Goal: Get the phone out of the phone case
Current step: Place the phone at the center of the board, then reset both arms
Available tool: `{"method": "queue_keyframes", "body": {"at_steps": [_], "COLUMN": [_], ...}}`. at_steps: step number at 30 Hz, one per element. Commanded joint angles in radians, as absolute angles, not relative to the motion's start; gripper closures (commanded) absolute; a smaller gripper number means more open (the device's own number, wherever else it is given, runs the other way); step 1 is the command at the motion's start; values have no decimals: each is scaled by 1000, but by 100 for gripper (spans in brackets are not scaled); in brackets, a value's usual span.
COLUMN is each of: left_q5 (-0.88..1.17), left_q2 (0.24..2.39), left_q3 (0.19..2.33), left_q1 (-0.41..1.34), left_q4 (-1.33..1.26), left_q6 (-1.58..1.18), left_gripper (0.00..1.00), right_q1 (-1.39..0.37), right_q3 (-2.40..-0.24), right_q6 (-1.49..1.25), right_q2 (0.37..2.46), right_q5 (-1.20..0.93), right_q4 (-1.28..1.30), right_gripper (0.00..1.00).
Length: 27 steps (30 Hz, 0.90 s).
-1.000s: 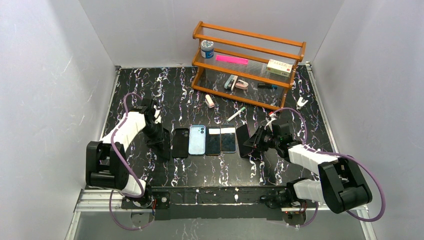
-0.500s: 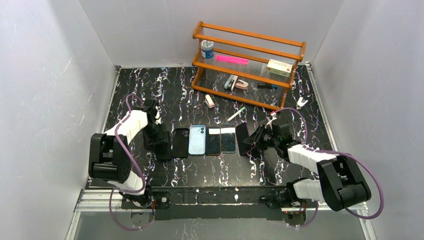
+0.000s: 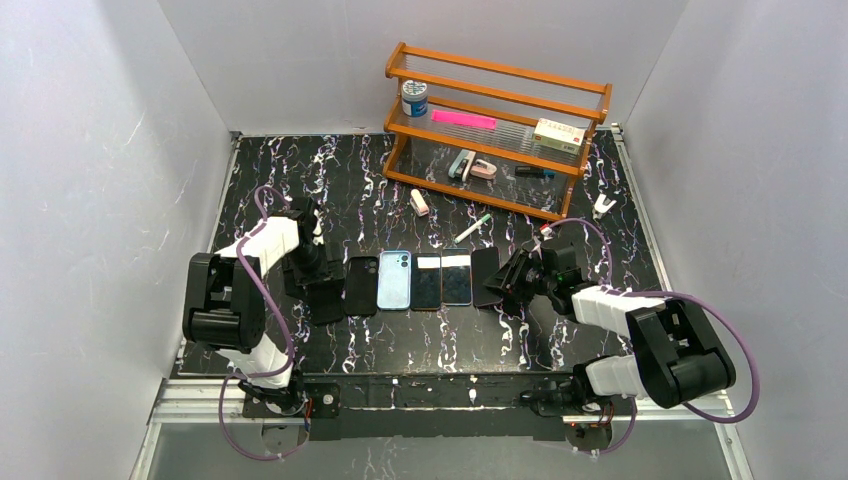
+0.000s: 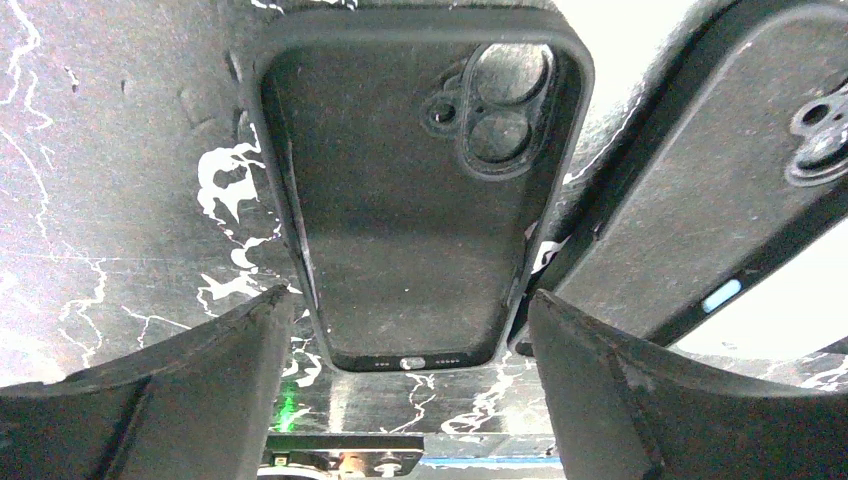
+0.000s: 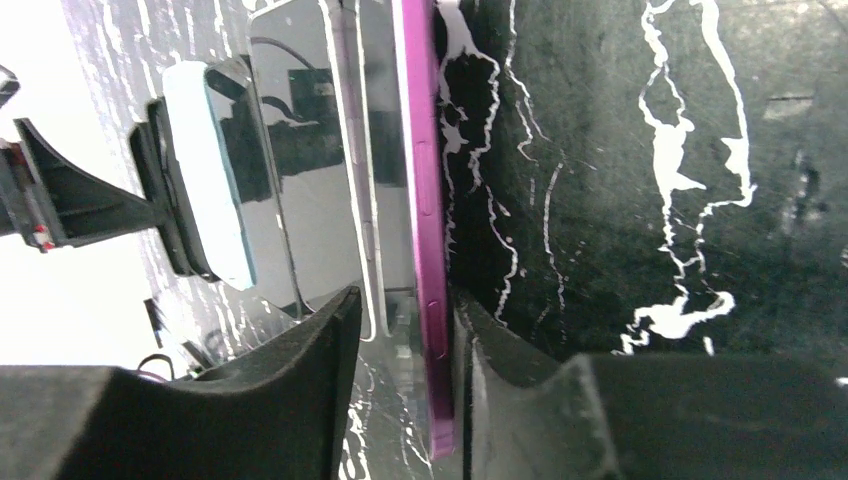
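From above, the phone [image 3: 486,276] lies on the marbled surface [image 3: 300,170] at the right end of a row of handsets, its long axis running away from the arm bases. The right gripper [image 3: 506,281] sits just beside its right edge, so the right arm is much the nearer. The left gripper [image 3: 322,290] is low at the row's opposite end, next to a second black case [image 3: 360,285]; what lies under it cannot be separated from its dark fingers here. In the left wrist view the phone case [image 4: 400,200] rests on the surface between fingers [image 4: 150,400] spread wide and clear of both its long sides. It looks empty, though its dark inside is hard to read. In the right wrist view the phone [image 5: 428,250] shows only as a magenta edge and a narrow strip of its glassy face running lengthwise between fingers [image 5: 250,400] that stand partly apart. One seems to touch that edge, and a glassy neighbouring handset [image 5: 300,200] crowds the gap at the other, so I cannot tell whether the gripper pinches the phone or merely straddles it.
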<state>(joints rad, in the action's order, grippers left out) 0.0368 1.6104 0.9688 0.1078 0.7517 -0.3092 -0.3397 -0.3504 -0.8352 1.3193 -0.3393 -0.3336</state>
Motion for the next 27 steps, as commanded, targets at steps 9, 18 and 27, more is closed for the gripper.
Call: {"method": "queue_keyframes", "body": {"at_steps": [9, 18, 27], "left_q5": [29, 72, 191], "left_q2": [1511, 1502, 1548], "left_q3": [945, 891, 888], "left_q1": [83, 52, 52], "left_q4": [675, 569, 490], "left_q6": [-400, -454, -438], "left_gripper": [2, 2, 2], "right_q1": [-335, -337, -336], "right_q3": [-453, -495, -509], "right_q6": [-718, -708, -748], "right_q2": [1224, 1256, 1317], "right_q5": [-180, -193, -268], "right_q4": [-4, 34, -78], "right_gripper": [26, 24, 24]}}
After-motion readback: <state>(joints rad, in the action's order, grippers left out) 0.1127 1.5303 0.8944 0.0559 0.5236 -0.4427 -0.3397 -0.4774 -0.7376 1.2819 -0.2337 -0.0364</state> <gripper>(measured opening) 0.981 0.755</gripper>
